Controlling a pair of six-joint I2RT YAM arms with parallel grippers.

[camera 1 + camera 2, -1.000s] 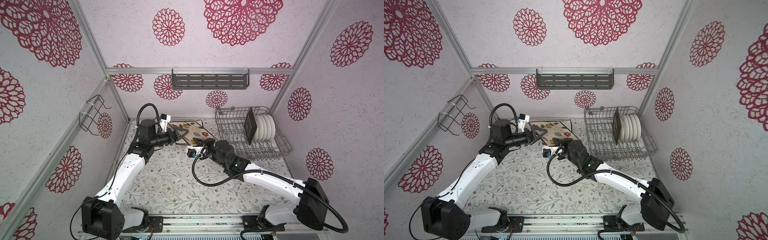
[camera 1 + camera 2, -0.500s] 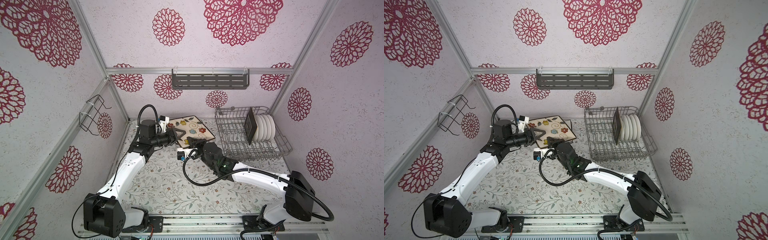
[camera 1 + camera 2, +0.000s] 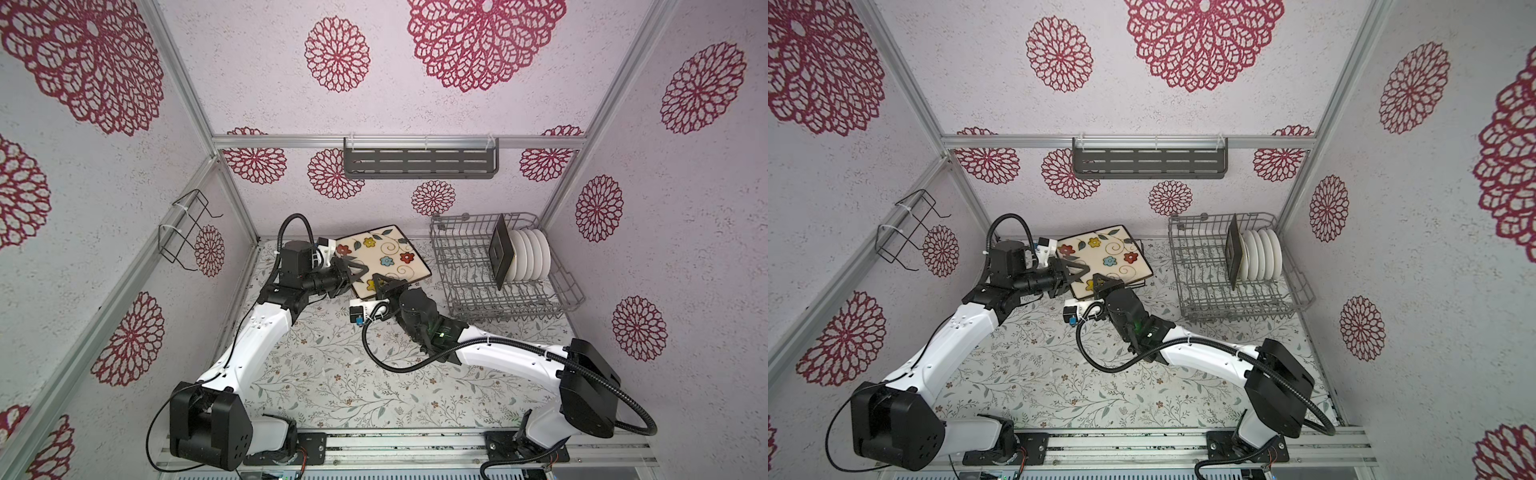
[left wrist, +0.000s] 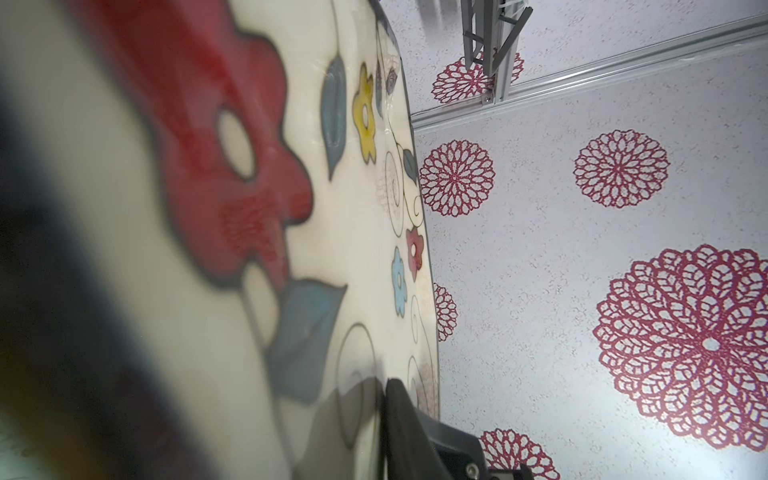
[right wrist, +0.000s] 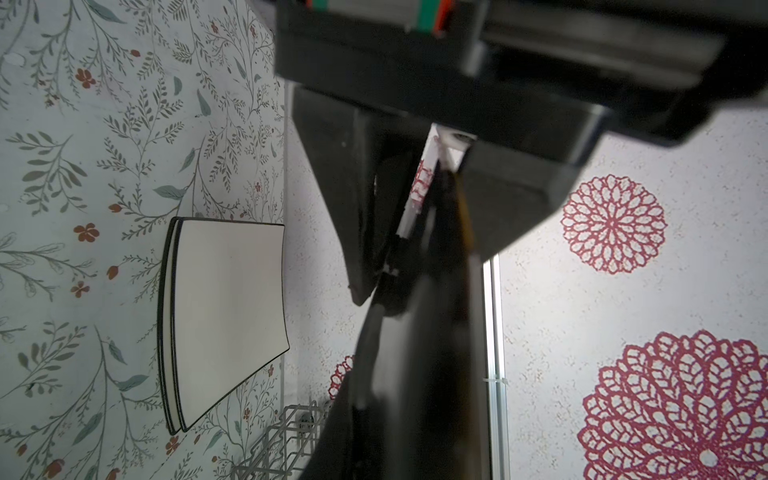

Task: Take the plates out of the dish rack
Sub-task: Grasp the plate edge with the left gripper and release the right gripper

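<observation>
The right gripper is clamped on the rim of a held plate, edge-on, dark and blurred. Out past one finger, well apart, cream plates lie flat on the floral table, apparently two stacked. A dish rack corner sits ahead of the fingertips.

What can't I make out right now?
- Left pincer's other finger: behind floral plate in left wrist view.
- Most of stacked plates on table: under floral plate in top views.
- Faces of white plates in rack: edge-on, behind black plate.
</observation>
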